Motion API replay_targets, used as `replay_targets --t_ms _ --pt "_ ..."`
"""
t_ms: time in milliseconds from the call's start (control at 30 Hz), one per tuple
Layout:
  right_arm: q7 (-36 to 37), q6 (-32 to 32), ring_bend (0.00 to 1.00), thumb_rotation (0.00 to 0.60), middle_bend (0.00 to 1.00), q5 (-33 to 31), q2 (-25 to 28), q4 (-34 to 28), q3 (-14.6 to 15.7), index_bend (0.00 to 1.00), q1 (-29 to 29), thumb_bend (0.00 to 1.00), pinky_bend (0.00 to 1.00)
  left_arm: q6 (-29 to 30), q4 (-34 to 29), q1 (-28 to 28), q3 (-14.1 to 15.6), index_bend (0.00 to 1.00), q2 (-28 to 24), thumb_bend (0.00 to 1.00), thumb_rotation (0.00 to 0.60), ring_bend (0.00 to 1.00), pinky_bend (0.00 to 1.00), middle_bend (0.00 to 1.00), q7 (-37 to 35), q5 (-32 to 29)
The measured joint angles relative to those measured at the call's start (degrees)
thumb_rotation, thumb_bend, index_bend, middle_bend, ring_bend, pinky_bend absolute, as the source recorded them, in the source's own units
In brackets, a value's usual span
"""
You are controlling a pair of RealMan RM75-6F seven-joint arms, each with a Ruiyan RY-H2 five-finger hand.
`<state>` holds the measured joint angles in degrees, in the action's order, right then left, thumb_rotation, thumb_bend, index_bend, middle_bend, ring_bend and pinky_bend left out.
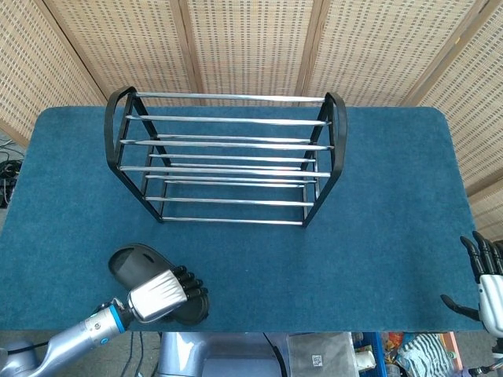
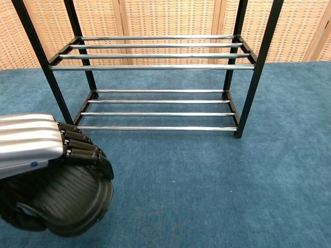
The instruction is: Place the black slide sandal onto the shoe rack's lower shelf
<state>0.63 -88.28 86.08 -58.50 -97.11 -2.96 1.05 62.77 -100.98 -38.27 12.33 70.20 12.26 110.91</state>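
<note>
The black slide sandal (image 1: 141, 267) is gripped by my left hand (image 1: 163, 294) near the table's front left edge and looks lifted, its ribbed footbed turned toward the chest camera (image 2: 67, 199). My left hand (image 2: 36, 144) wraps over its top there, dark fingers curled around the sandal's edge. The black-and-chrome shoe rack (image 1: 228, 157) stands behind, at the table's middle; its lower shelf (image 2: 158, 109) of chrome bars is bare. My right hand (image 1: 486, 283) hangs at the table's front right corner, fingers spread and holding nothing.
The table is covered by a blue carpet (image 1: 385, 204). Woven wicker screens (image 1: 251, 39) stand behind the rack. Cluttered items (image 1: 393, 353) lie on the floor below the front edge.
</note>
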Motion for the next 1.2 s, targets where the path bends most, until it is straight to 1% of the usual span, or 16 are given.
replay_targets --t_ms 133,200,300,400,467,600,667,900,1200 --pt "-0.9 0.4 0.0 0.6 0.0 -0.6 -0.3 -0.1 -0.1 0.0 -0.2 0.0 0.0 6.3 6.8 -2.1 1.5 0.51 0.4 0.1 0.6 0.42 0.43 0.5 -8.3 10.0" --pt "-1.3 0.7 0.0 0.6 0.0 -0.9 -0.5 -0.1 -0.2 0.0 -0.3 0.0 0.0 9.5 10.5 -3.0 1.9 0.52 0.9 0.1 0.6 0.43 0.44 0.51 -10.6 13.8" --pt "-1.8 1.1 0.0 0.6 0.0 -1.6 -0.7 -0.1 -0.4 0.0 -0.5 0.0 0.0 16.1 17.1 -4.4 2.2 0.53 2.8 0.11 0.6 0.43 0.44 0.51 -13.7 20.0" --pt "-2.1 1.6 0.0 0.6 0.0 -2.3 -0.8 -0.1 -0.6 0.0 -0.7 0.0 0.0 22.6 23.8 -5.5 2.1 0.53 5.4 0.11 0.6 0.43 0.44 0.51 -16.4 23.9" --pt "-2.4 1.9 0.0 0.6 0.0 -2.7 -0.9 0.0 -0.7 0.0 -0.8 0.0 0.0 24.8 27.9 -6.3 2.0 0.53 6.8 0.11 0.6 0.43 0.44 0.51 -17.5 25.5" --pt "-2.9 2.5 0.0 0.6 0.0 -3.6 -1.1 0.0 -1.0 0.0 -1.1 0.0 0.0 27.0 36.6 -8.7 1.4 0.53 9.9 0.11 0.6 0.4 0.44 0.5 -18.4 28.8" --pt "-3.1 2.8 0.0 0.6 0.0 -4.0 -1.2 0.0 -1.1 0.0 -1.2 0.0 0.0 27.7 40.0 -9.8 1.1 0.53 11.3 0.11 0.6 0.38 0.44 0.49 -18.6 29.8" --pt "-3.9 3.6 0.0 0.6 0.0 -5.4 -1.5 0.2 -1.5 0.0 -1.5 0.0 0.0 28.1 52.0 -14.0 0.7 0.53 16.7 0.11 0.6 0.34 0.41 0.45 -19.3 32.4" --pt "-6.1 4.9 0.0 0.6 0.0 -8.9 -2.4 0.7 -2.6 0.0 -2.3 0.0 0.0 28.9 68.5 -18.1 1.8 0.53 24.4 0.11 0.6 0.3 0.38 0.42 -25.2 31.7"
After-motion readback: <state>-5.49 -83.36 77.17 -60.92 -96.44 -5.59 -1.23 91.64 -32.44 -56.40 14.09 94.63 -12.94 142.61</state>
